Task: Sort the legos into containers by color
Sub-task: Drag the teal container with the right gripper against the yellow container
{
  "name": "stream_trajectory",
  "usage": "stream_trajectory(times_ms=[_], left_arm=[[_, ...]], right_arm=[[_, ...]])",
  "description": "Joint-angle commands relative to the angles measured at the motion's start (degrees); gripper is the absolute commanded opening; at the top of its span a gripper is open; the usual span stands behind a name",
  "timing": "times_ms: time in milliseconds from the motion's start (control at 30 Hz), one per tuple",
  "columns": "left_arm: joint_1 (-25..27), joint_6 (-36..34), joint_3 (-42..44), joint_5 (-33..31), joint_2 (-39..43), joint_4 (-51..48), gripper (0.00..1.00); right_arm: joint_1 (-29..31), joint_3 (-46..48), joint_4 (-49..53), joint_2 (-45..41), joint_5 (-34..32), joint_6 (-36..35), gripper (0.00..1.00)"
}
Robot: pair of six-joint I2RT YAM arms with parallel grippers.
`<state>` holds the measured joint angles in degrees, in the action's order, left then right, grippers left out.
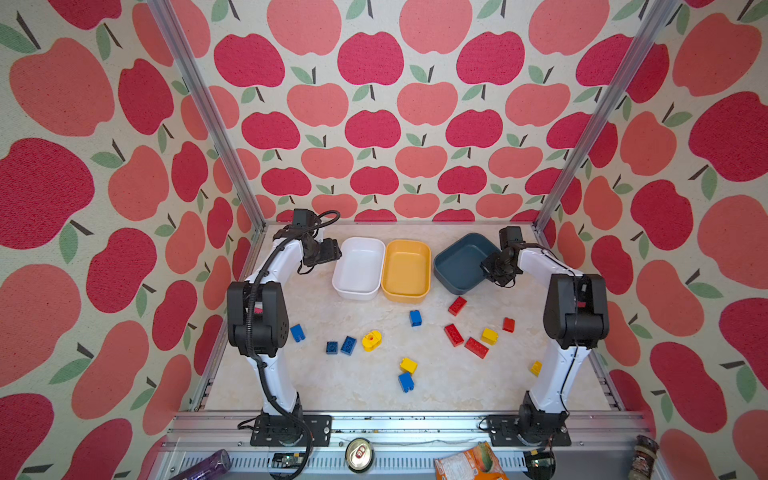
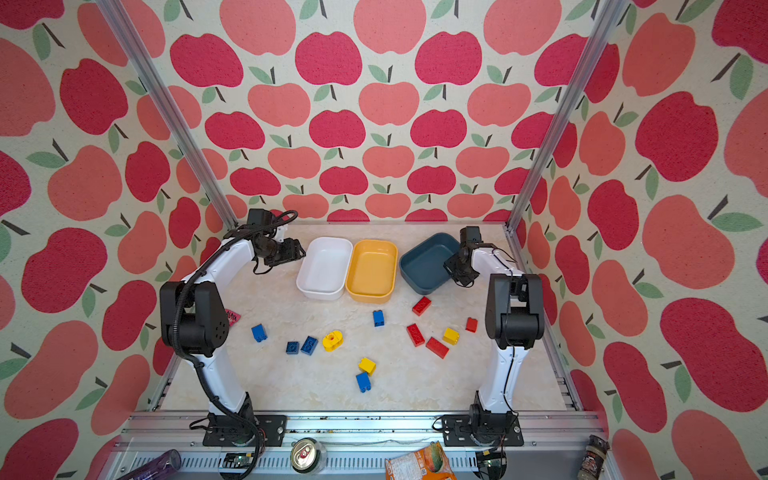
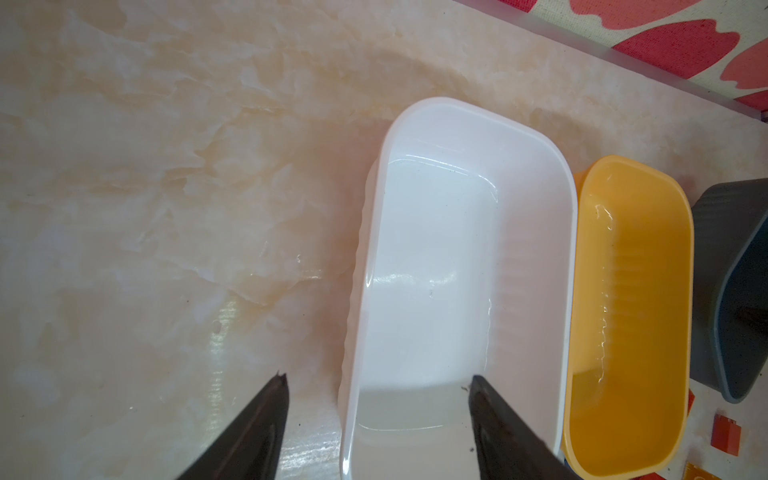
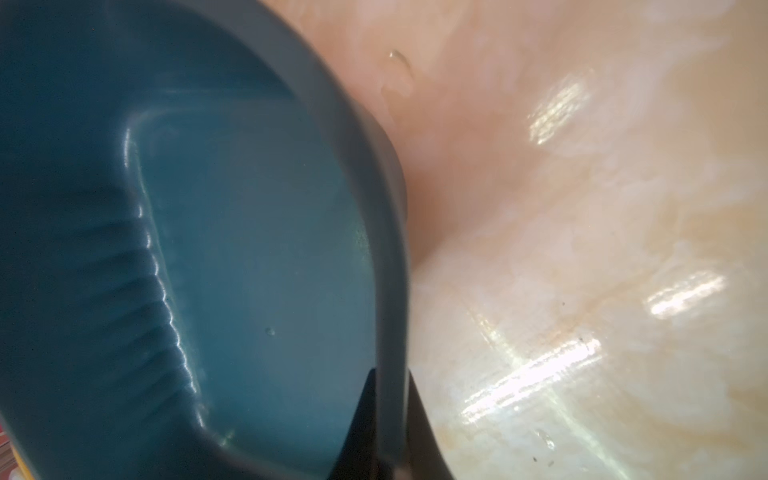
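right jaws pinching blue tub [image 4: 390, 291] rim | left jaws spread astride white tub [image 3: 457, 112] edge

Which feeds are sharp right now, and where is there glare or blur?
Both top views: sharp, evenly lit, soft shadows. Left wrist view: clear, mild highlights inside the white tub. Right wrist view: slate-blue tub rim close and blurred; bright glare streaks on the table.
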<state>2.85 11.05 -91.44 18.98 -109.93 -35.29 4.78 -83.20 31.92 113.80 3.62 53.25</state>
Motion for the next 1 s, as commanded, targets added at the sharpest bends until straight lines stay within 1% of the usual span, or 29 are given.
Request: stream_trajectory(times_ms=[0,300,500,633,967], left_arm=[[-0.44,0.11,0.81,1.19,2.07,0.04,0.71],[-0.57,-0.24,0.99,1.14,2.56,-0.33,0.72],[-0.56,-0.28,1.31,1.32,2.62,-0.22,0.72],[-0.52,-0.50,1.35,1.32,2.70,-0.30,0.72],[-0.87,-0.66,2.11,1.63,3.23,-0.09,0.73]], right_arm=[[-1.25,-2.89,3.92,1.57,1.38,-5.38,0.05],[-2.47,-13.97,14.47,7.52,2.71,-17.77,0.03],[-2.23,-17.43,17.49,10.20,2.83,-23.90,0.02],[-1.97,-19.22,18.73,11.19,2.80,-27.65,0.00],[-0.82,-26.48,24.40,15.32,2.33,-36.92,0.00]])
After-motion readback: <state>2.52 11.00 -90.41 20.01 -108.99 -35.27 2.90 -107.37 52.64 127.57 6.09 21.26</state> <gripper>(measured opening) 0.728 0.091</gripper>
